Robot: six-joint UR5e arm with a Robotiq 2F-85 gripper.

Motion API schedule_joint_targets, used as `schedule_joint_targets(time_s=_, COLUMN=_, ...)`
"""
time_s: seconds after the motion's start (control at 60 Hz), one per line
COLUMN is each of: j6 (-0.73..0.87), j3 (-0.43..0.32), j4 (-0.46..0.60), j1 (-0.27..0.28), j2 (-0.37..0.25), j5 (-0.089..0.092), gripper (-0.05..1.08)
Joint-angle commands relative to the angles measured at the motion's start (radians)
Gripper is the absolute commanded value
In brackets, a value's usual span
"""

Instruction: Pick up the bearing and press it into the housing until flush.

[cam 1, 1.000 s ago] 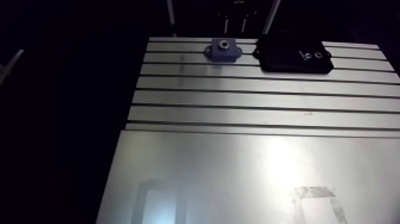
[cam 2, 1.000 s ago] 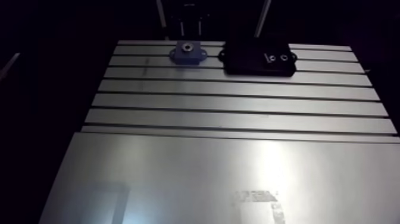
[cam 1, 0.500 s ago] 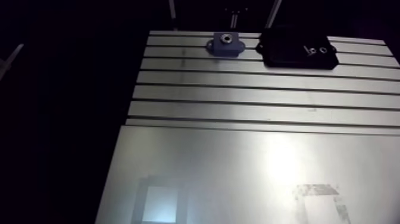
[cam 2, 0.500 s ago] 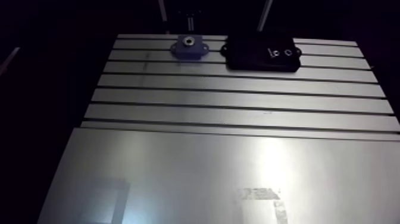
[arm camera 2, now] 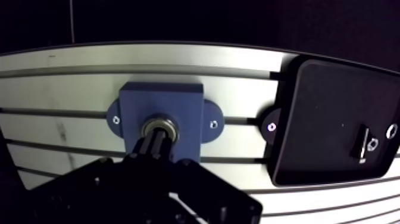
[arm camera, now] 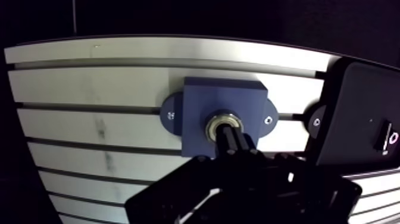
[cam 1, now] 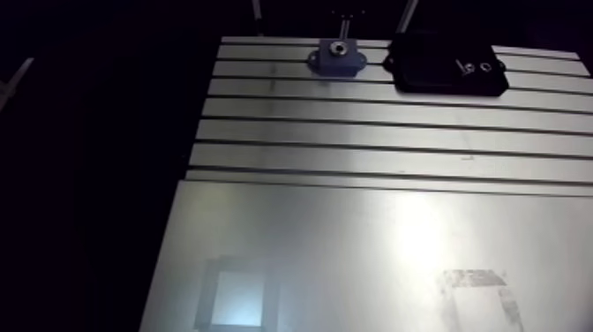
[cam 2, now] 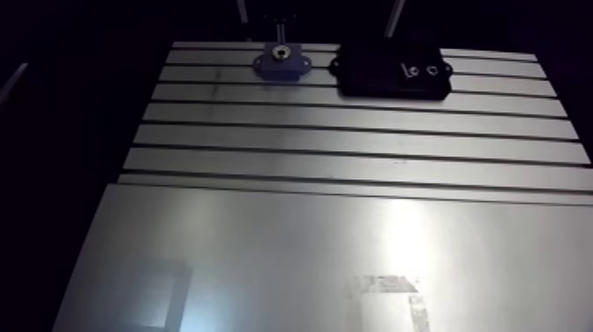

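A blue housing [arm camera: 202,107] with two screwed ears stands on the slotted table's far end [cam 1: 335,60]. The steel bearing [arm camera: 222,123] sits in its round bore, its ring showing about level with the blue top face. My gripper [arm camera: 235,142] comes in just over it, the dark fingers closed together into one narrow tip. That tip is over the middle of the bearing and hides part of it. Nothing is held between the fingers.
A black rectangular tray [arm camera 2: 339,119] lies right beside the housing, with small metal parts [arm camera 2: 372,144] in one corner. The slotted aluminium table [cam 1: 371,141] runs toward the camera, then a smooth metal plate [cam 1: 353,256] covers the near half.
The arm view has shifted, so housing and tray sit higher in the picture; neither moved on the table. The gripper's tip now shows right at the housing's top.
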Motion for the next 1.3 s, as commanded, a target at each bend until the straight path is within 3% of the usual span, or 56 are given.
schedule_joint_targets(time_s=0.017, j6=-0.001, j3=0.003, j4=-0.002, j1=0.001, j2=0.003, j5=0.000, gripper=1.08)
schedule_joint_targets(time_s=1.3, j6=-0.010, j3=0.023, j4=-0.032, j1=0.008, j2=0.016, j5=-0.004, gripper=1.08)
